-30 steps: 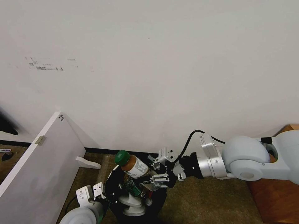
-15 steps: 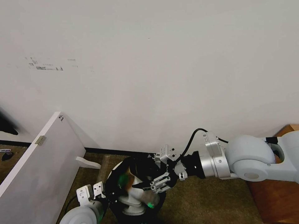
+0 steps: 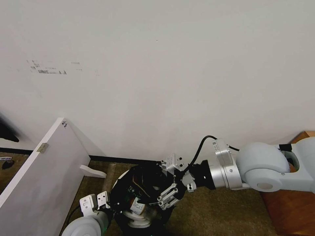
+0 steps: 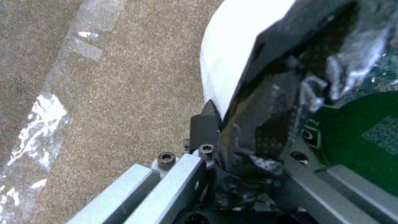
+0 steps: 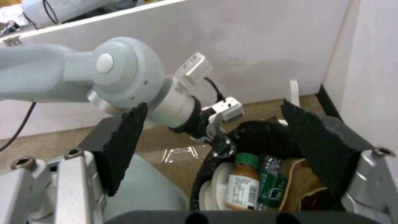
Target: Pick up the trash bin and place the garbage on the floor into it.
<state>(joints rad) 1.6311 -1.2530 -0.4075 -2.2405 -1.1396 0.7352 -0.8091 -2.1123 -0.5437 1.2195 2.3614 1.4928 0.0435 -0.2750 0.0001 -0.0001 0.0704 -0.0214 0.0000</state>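
Observation:
The trash bin (image 3: 139,196), white with a black bag over its rim, is held just above the carpet floor (image 3: 213,213). My left gripper (image 3: 113,206) is shut on its rim; the left wrist view shows the white bin (image 4: 232,46) and the pinched bag (image 4: 265,124). My right gripper (image 3: 168,194) hovers open over the bin's mouth, its black pads (image 5: 126,146) spread apart with nothing between them. Garbage lies inside the bin: a brown-juice bottle with a green cap (image 5: 242,183), a green-labelled bottle (image 5: 271,185) and a brown paper bag (image 5: 299,183).
A white panel (image 3: 42,177) leans at the left, close to the bin. The white wall (image 3: 164,82) with a black baseboard stands right behind. Wooden furniture (image 3: 292,209) sits at the right. A clear tape strip (image 4: 79,46) lies on the carpet.
My right gripper opened and let go of the green-capped bottle, which fell into the bin. The gripper stayed over the bin's mouth. The left gripper kept its hold.

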